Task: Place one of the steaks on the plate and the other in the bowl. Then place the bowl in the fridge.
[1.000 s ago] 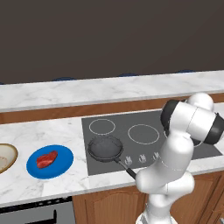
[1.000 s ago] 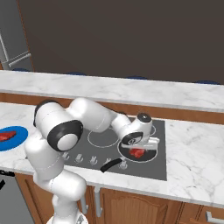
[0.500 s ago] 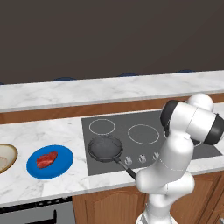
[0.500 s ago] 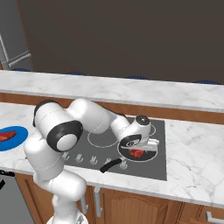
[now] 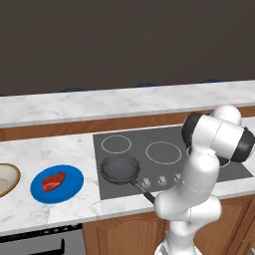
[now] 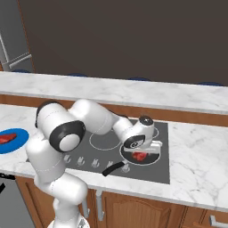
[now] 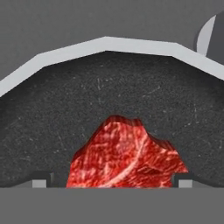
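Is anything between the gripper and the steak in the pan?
Nothing visible. The open gripper hangs just above the steak lying in the frying pan, and in the hand view the meat sits between the fingertips with only bare pan around it.

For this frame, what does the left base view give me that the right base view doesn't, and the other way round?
Left base view: the bowl at the counter's left end, and an empty frying pan on the cooktop's front left burner.
Right base view: the open gripper low over a second steak lying in a pan, plus the fridge at upper left.
Both: the blue plate carrying a steak, the cooktop and the marble counter.
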Available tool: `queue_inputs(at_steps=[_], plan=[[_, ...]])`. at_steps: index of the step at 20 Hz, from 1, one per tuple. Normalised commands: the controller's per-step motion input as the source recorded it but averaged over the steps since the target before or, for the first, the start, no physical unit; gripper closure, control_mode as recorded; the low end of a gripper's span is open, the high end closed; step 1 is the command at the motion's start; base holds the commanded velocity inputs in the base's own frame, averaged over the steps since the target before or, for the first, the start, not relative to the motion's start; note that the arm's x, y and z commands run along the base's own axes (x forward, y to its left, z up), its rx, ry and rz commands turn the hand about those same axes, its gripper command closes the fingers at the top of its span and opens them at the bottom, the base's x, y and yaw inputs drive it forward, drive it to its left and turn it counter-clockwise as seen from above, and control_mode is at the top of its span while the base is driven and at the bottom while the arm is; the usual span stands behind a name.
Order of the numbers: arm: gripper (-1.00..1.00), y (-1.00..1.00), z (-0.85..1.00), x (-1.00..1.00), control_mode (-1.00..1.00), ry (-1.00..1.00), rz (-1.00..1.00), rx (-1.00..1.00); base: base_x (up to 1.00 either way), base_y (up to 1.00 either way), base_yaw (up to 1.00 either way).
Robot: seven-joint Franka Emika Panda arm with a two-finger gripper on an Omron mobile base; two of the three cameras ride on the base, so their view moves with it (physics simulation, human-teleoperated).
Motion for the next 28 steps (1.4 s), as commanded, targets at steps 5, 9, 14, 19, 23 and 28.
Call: queue_inputs(at_steps=[5,9,14,19,23,28], plan=[[-1.0,0.48,-0.48,0.07,-1.0,0.07,-0.23,0.0,0.0,0.0,0.0],[-1.0,0.44,-0.55,0.0,-1.0,0.04,-0.22,0.0,0.0,0.0,0.0],[-1.0,0.59,-0.51,0.0,-1.0,0.01,-0.23,0.0,0.0,0.0,0.0],[-1.0,0.79,-0.6,0.0,-1.0,0.0,-0.24,0.0,0.0,0.0,0.0],[-1.0,0.94,-0.64,-0.04,-1.0,-0.01,-0.25,-0.01,0.0,0.0,0.0],[-1.0,1.0,-0.64,-0.01,-1.0,-0.06,-0.25,-0.02,0.0,0.0,0.0]])
